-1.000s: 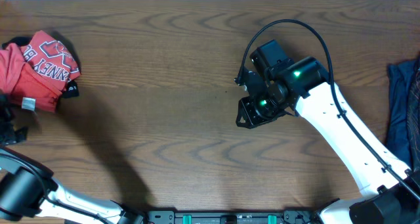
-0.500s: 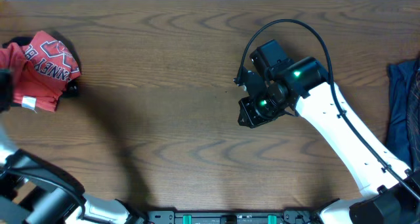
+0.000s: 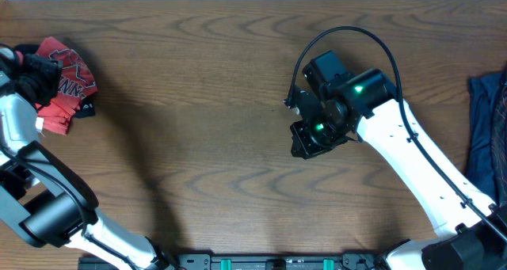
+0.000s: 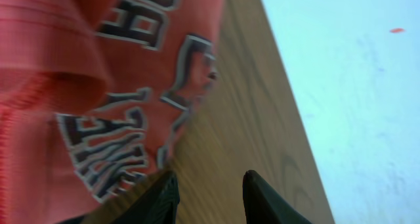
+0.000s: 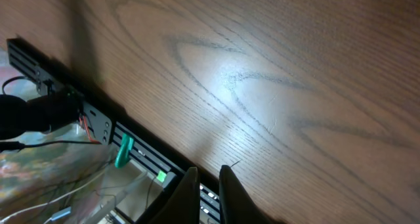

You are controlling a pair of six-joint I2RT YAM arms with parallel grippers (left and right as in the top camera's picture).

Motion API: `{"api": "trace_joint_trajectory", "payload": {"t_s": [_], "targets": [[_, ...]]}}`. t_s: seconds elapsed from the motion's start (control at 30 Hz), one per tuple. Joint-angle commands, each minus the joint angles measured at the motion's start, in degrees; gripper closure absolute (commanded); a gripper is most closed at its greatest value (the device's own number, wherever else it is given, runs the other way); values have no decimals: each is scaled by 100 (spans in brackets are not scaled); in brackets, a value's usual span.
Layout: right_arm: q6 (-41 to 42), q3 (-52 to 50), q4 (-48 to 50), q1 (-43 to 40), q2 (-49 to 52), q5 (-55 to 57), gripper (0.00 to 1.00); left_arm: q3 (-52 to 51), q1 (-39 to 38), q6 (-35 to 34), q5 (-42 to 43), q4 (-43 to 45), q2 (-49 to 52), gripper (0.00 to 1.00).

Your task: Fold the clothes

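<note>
The clothes I see are a bunched coral-red T-shirt (image 3: 71, 88) with white-and-navy lettering at the table's far left, and a dark blue garment (image 3: 485, 135) at the right edge. My left gripper (image 3: 38, 74) sits over the T-shirt's left part. In the left wrist view the T-shirt (image 4: 98, 86) fills the left side. There my left gripper (image 4: 210, 175) has its jaws partly apart, with bare wood between the tips and the left fingertip beside the cloth's edge. My right gripper (image 3: 305, 143) hovers over bare wood mid-table. Close up, the right gripper (image 5: 209, 170) is nearly closed and holds nothing.
The table's far edge meets a pale surface (image 4: 354, 86) just beyond the T-shirt. A black rail with cables (image 5: 98, 125) runs along the front edge. A black cable (image 3: 348, 32) loops above the right wrist. A small dark bit (image 3: 85, 109) lies beside the T-shirt.
My left arm swung up from the bottom-left corner onto the T-shirt and its jaws narrowed. The right gripper's jaws closed further and it barely shifted.
</note>
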Motion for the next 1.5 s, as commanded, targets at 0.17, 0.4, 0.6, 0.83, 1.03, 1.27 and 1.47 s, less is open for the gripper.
{"api": "trace_joint_trajectory", "payload": {"t_s": [0.17,0.4,0.6,0.83,1.03,1.27,1.47], "targets": [[-94,15,-20,42,13,-116,88,48,295,157,-389,98,136,65],[-79,15,-17,42,13,-240,88,48,748,160,-385,11,133,66],[-79,15,-11,42,13,-260,88,48,1292,289,-387,-385,133,68],[-81,15,-2,42,13,-262,88,48,1591,625,-385,-671,133,71],[-79,15,2,42,13,-323,88,48,1388,621,-385,-649,133,70],[-81,15,2,42,13,-323,87,50,1228,492,-367,-584,122,61],[-83,15,2,42,13,-321,87,50,1246,490,-315,-586,122,83]]}}
